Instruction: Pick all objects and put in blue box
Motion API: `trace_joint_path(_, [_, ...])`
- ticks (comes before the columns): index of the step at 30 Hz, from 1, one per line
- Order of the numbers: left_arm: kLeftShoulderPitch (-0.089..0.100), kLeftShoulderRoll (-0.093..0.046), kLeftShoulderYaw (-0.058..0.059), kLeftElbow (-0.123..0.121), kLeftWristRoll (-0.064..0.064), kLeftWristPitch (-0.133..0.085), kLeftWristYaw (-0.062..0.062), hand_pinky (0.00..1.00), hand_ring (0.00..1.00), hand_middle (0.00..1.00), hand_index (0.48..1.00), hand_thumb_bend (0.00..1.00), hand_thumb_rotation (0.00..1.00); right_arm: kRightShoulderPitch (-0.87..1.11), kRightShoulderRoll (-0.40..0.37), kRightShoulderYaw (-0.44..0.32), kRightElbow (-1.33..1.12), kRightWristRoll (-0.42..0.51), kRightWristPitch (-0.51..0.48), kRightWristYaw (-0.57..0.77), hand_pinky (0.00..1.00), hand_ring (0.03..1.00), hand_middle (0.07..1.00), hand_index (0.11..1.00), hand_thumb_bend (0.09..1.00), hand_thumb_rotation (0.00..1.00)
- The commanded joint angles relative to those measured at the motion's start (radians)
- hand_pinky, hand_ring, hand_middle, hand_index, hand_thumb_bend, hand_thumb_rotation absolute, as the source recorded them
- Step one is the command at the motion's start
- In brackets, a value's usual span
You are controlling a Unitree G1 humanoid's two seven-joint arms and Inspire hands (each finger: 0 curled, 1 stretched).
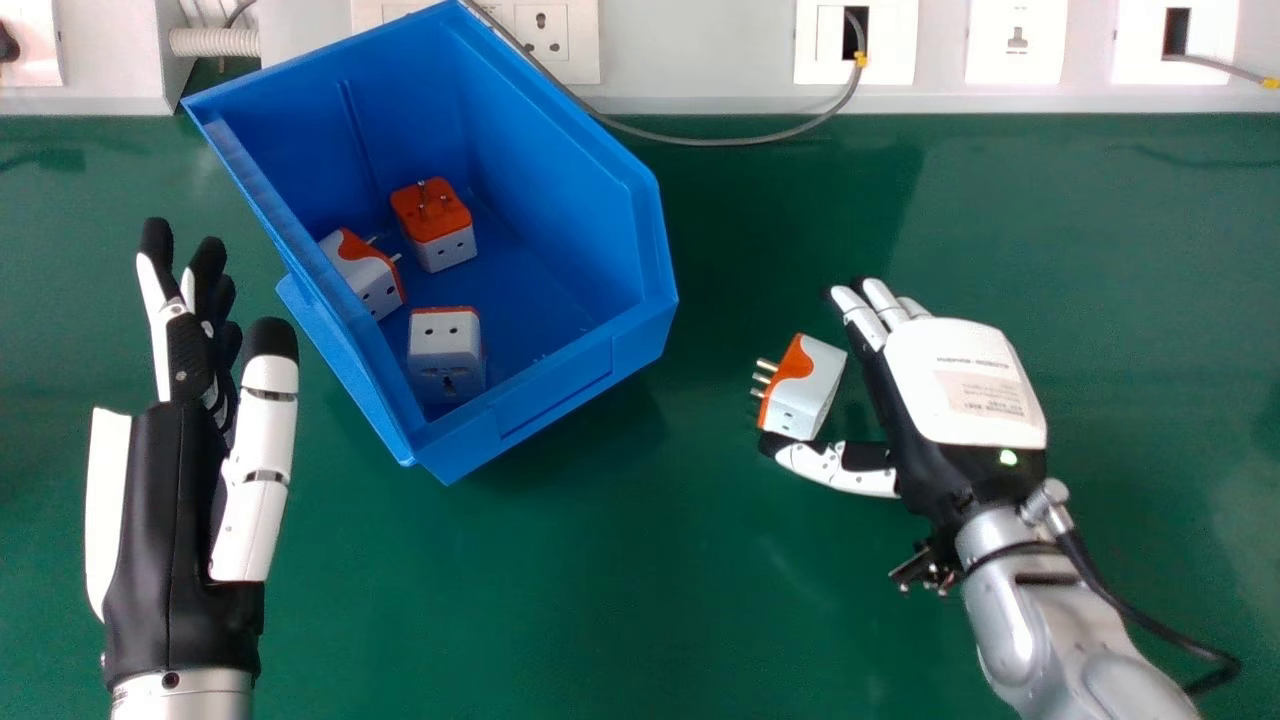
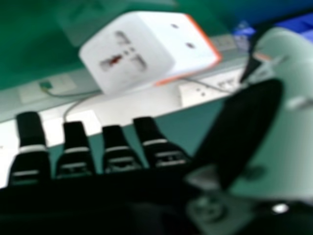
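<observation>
Grey cable (image 1: 720,142) just beside the blue box (image 1: 560,200)

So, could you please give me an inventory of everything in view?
Blue box: one, blue, at the back of the table
Boxed adapters: three, white and orange, inside the box
Loose adapter: one, white and orange, by the right thumb
Table: one, green, under everything
Wall sockets: several, white, behind the table
Grey cables: two, grey, at the back
Left hand: one, black and white, left of the box
Right hand: one, black and white, beside the loose adapter
</observation>
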Motion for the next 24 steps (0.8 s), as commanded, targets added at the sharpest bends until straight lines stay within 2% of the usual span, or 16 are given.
trace_joint_path(1, [0.006,0.006,0.002,-0.036,-0.008,0.004,-0.003,1.00,1.00,1.00,0.990,0.27,0.87,-0.062,-0.006,0.013,0.041,0.005,0.001,0.007,0.75,0.884,0.930,0.890,0.459,0.61])
trace_joint_path(3, [0.007,0.005,0.002,-0.041,-0.007,0.007,-0.003,1.00,1.00,1.00,0.988,0.27,0.86,-0.094,-0.003,0.027,0.084,0.005,0.011,0.019,0.76,0.888,0.934,0.896,0.451,0.63])
trace_joint_path(5, [0.009,0.005,0.003,-0.046,-0.005,0.013,-0.003,1.00,1.00,1.00,0.989,0.26,0.86,-0.125,0.005,0.038,0.123,0.010,0.023,0.031,0.75,0.874,0.922,0.884,0.452,0.60])
trace_joint_path(6, [0.010,0.005,0.003,-0.047,-0.011,0.015,-0.005,1.00,1.00,1.00,0.989,0.27,0.87,-0.138,0.009,0.042,0.141,0.014,0.026,0.034,0.76,0.880,0.928,0.890,0.451,0.59])
trace_joint_path(7, [0.011,0.006,0.004,-0.052,-0.012,0.021,-0.007,1.00,1.00,1.00,0.990,0.28,0.87,-0.152,0.012,0.048,0.157,0.017,0.032,0.045,0.75,0.873,0.921,0.883,0.455,0.57])
trace_joint_path(10, [0.013,0.006,0.006,-0.053,-0.016,0.020,-0.010,1.00,1.00,1.00,0.994,0.31,0.87,-0.184,0.020,0.060,0.203,0.022,0.041,0.048,0.74,0.867,0.917,0.878,0.457,0.55])
trace_joint_path(12, [0.017,0.006,0.007,-0.058,-0.010,0.022,-0.007,1.00,1.00,1.00,0.993,0.30,0.87,-0.203,0.026,0.067,0.226,0.028,0.054,0.059,0.75,0.868,0.917,0.880,0.458,0.54])
trace_joint_path(16, [0.020,0.009,0.010,-0.058,-0.012,0.024,-0.010,1.00,1.00,1.00,0.994,0.30,0.87,-0.232,0.034,0.078,0.263,0.037,0.069,0.074,0.74,0.865,0.912,0.878,0.460,0.53])
trace_joint_path(18, [0.019,0.007,0.011,-0.058,-0.023,0.024,-0.012,1.00,1.00,1.00,0.989,0.31,0.87,-0.245,0.036,0.086,0.281,0.039,0.072,0.076,0.74,0.869,0.917,0.880,0.455,0.53])
trace_joint_path(24, [0.017,0.010,0.014,-0.065,-0.028,0.042,-0.018,1.00,1.00,1.00,0.989,0.34,0.85,-0.279,0.045,0.104,0.326,0.048,0.077,0.076,0.74,0.861,0.905,0.863,0.457,0.51])
